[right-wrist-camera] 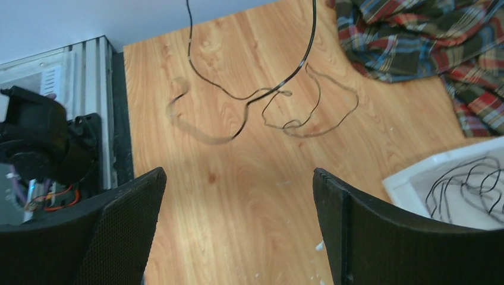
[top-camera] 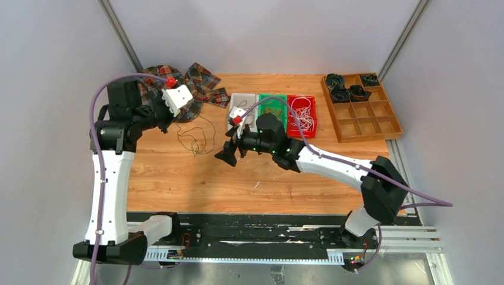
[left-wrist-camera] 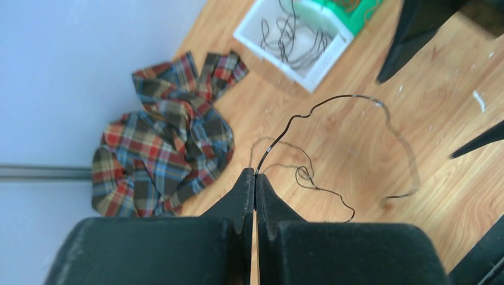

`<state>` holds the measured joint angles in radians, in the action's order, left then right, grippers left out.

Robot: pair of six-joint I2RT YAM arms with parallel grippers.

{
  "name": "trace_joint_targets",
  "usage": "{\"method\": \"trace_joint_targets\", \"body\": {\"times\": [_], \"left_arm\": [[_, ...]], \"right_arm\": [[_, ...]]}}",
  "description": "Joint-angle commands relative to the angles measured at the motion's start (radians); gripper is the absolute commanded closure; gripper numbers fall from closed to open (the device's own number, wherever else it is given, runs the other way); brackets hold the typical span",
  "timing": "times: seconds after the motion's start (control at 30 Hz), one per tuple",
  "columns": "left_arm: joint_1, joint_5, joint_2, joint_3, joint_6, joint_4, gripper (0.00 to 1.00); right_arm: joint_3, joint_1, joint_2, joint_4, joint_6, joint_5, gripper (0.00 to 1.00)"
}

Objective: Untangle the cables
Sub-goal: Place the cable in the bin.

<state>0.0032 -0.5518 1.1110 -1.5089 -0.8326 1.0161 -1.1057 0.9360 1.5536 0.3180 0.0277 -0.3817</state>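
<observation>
A thin black cable [left-wrist-camera: 321,102] runs up out of my left gripper [left-wrist-camera: 255,173], which is shut on one end of it. The cable hangs in a loop above the wooden table [top-camera: 178,178], and its lower part [top-camera: 196,135] trails onto the wood. In the right wrist view the same cable [right-wrist-camera: 261,94] curls over more cable lying on the wood. My right gripper [right-wrist-camera: 238,178] is open with only bare wood between its fingers. It hovers to the right of the cable [top-camera: 229,154]. My left gripper [top-camera: 173,120] is raised at the table's back left.
At the back stand a white bin [top-camera: 243,95] of black cables, a green bin [top-camera: 273,95] of copper ones and a red bin [top-camera: 313,119] of white ones. A wooden divider tray [top-camera: 389,135] with dark coiled rolls sits at the back right. A plaid cloth [top-camera: 199,80] lies at the back left.
</observation>
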Motion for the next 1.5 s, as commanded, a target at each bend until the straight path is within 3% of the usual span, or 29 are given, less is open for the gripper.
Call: {"method": "trace_joint_targets", "body": {"times": [0.0,0.23,0.6,0.7,0.83,0.9,0.97,1.03,1.13,1.47], "left_arm": [[-0.06,-0.017,0.011,-0.088,0.114,-0.001,1.0],[-0.152,0.015,0.054,-0.155,0.135,-0.001,1.0],[-0.284,0.062,0.228,-0.462,0.15,-0.002,1.0],[-0.308,0.081,0.289,-0.554,0.137,-0.002,1.0],[-0.33,0.113,0.393,-0.708,0.14,-0.002,1.0],[-0.343,0.128,0.433,-0.79,0.133,-0.002,1.0],[-0.357,0.15,0.471,-0.877,0.108,-0.002,1.0],[-0.369,0.17,0.502,-0.937,0.081,-0.004,1.0],[-0.385,0.193,0.542,-0.993,0.051,-0.004,1.0],[-0.457,0.265,0.595,-0.985,0.012,-0.12,1.0]], "right_arm": [[-0.067,0.004,0.081,0.148,-0.076,0.033,0.07],[-0.146,0.004,0.179,0.225,-0.073,0.043,0.08],[-0.179,-0.017,0.28,0.282,-0.01,0.018,0.14],[-0.202,-0.051,0.286,0.283,0.013,0.025,0.21],[-0.25,-0.129,0.293,0.311,0.098,0.046,0.45],[-0.277,-0.173,0.3,0.333,0.162,0.02,0.48],[-0.296,-0.203,0.3,0.336,0.183,0.002,0.45],[-0.291,-0.219,0.284,0.322,0.156,0.004,0.32],[-0.245,-0.23,0.246,0.301,0.102,0.049,0.23],[-0.006,-0.326,0.132,0.343,0.085,0.237,0.2]]}}
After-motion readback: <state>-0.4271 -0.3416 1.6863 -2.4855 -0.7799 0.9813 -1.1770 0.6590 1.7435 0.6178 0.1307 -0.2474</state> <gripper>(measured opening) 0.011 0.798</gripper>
